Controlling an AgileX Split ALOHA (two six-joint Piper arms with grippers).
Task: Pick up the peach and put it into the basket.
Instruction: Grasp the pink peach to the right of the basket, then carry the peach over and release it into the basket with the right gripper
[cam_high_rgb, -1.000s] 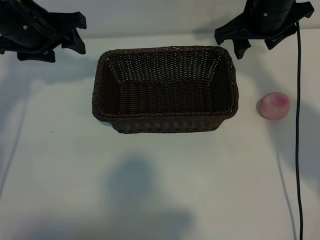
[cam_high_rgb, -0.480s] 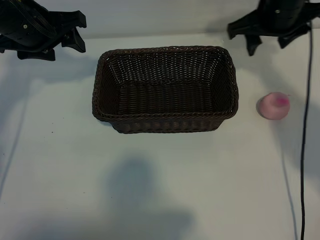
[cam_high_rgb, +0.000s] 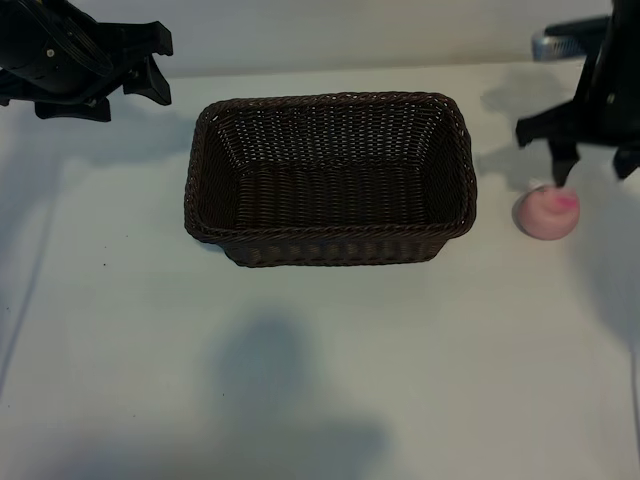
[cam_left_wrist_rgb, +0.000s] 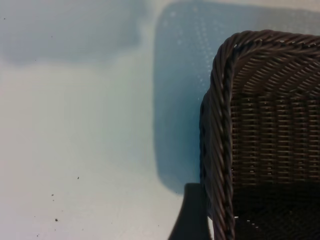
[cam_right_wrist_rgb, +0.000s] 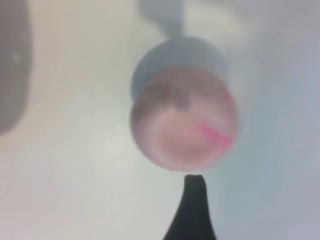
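Flanking peach (cam_high_rgb: 546, 213): basket (cam_high_rgb: 330, 250), open right gripper (cam_high_rgb: 593, 163).

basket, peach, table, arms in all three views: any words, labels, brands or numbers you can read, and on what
None: no text, label, brand, number or sign can be read in any view.
The basket is plain dark woven wicker.
The peach bears only a magenta blotch, no sticker.
The table is bare white, with a few small dark specks.
The left gripper and right gripper are plain black, with no visible marking.
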